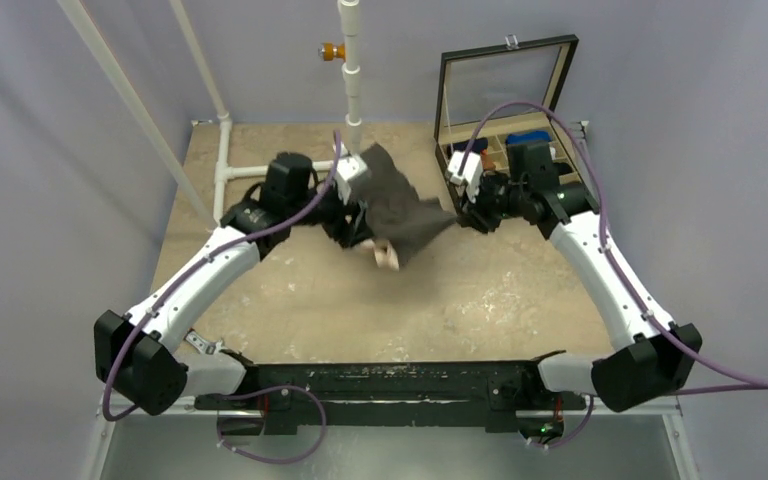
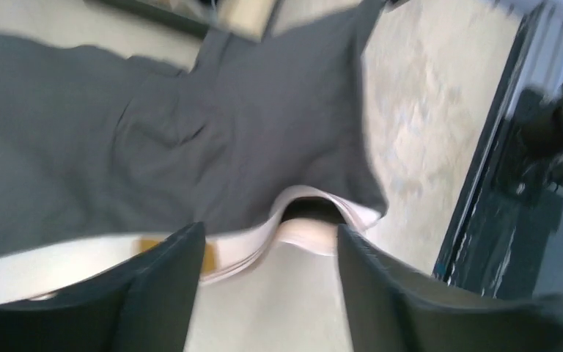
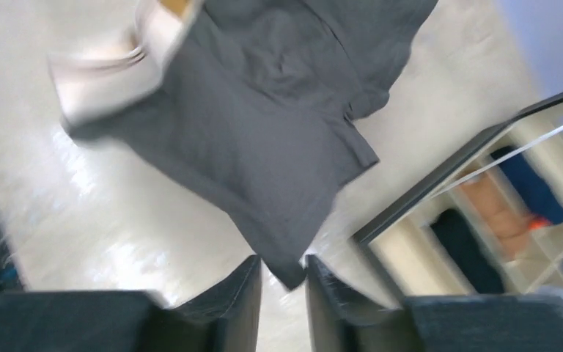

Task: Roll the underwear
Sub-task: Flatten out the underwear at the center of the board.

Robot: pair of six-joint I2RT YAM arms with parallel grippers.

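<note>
The left gripper (image 2: 266, 238) has its jaws spread wide and released. The underwear (image 1: 400, 205) shows a blurred pale edge just beyond them. The right gripper (image 3: 282, 265) has its jaws narrowly apart around a fabric corner, and blur hides whether they pinch it. The garment is spread out between both grippers over the middle of the worktop (image 1: 410, 310). Behind it, the right arm partly covers an open case (image 1: 505, 90).

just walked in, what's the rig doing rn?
Rolling underwear, but no roll has begun. The grey underwear is spread out between the two grippers over the middle of the table. The left gripper is open, with the pale waistband in the gap. A fabric corner sits between the right gripper's nearly closed fingers; whether it is pinched is unclear. An open box stands at the far right.
</note>
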